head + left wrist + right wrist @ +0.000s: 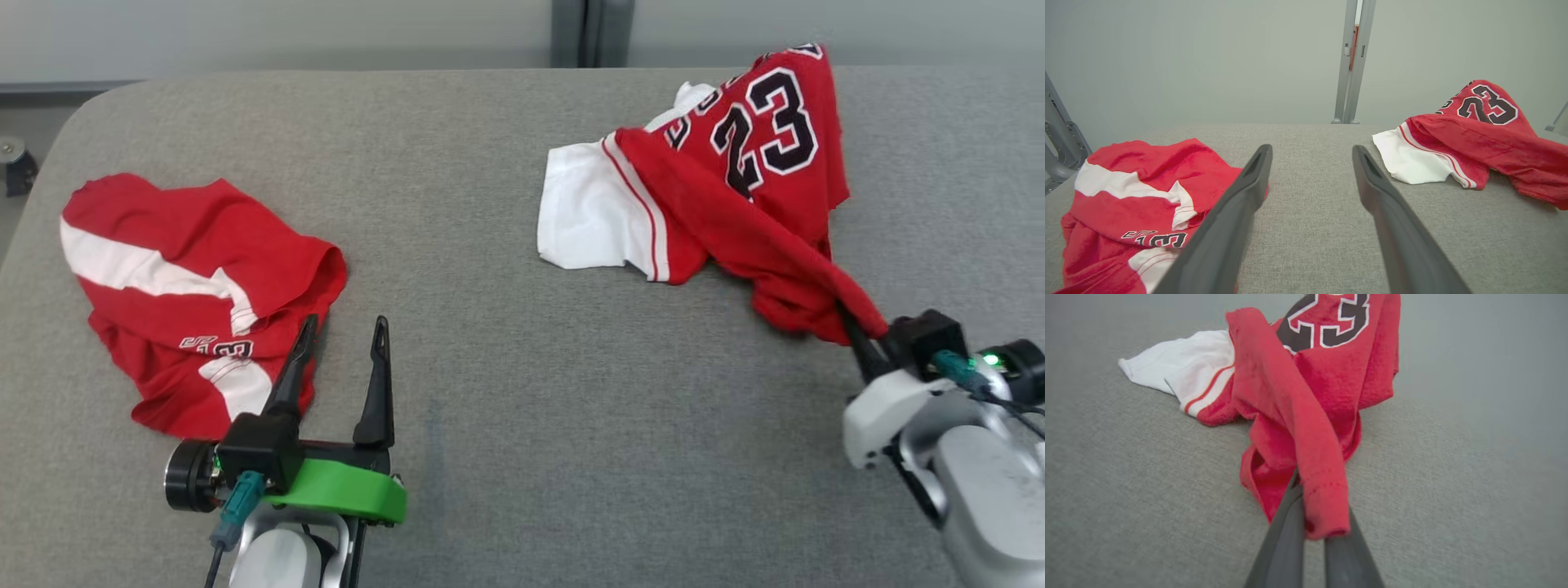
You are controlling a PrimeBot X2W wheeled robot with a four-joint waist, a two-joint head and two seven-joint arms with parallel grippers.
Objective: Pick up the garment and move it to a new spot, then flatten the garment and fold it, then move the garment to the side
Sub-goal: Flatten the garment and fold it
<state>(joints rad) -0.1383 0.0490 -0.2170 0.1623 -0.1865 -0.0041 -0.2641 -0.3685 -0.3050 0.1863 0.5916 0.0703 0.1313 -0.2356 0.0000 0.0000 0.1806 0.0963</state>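
Right tool (851, 328) (1315, 498) is clamped tight on a bunched red fold at the near edge of the red 23 jersey (759, 155) (1331, 375) (1486, 122). The jersey sits crumpled at the far right of the gray surface (490, 392). Its 23 faces up at the back, and a white panel with red stripes lies flat to its left. The gripped fold drapes over the fingers. Left tool (344, 327) (1311, 151) is spread wide and holds nothing, near left. Its left finger is at the edge of the second red garment (188, 278) (1147, 183); can't tell if it touches. That garment is crumpled, white-striped, and well apart from the jersey.
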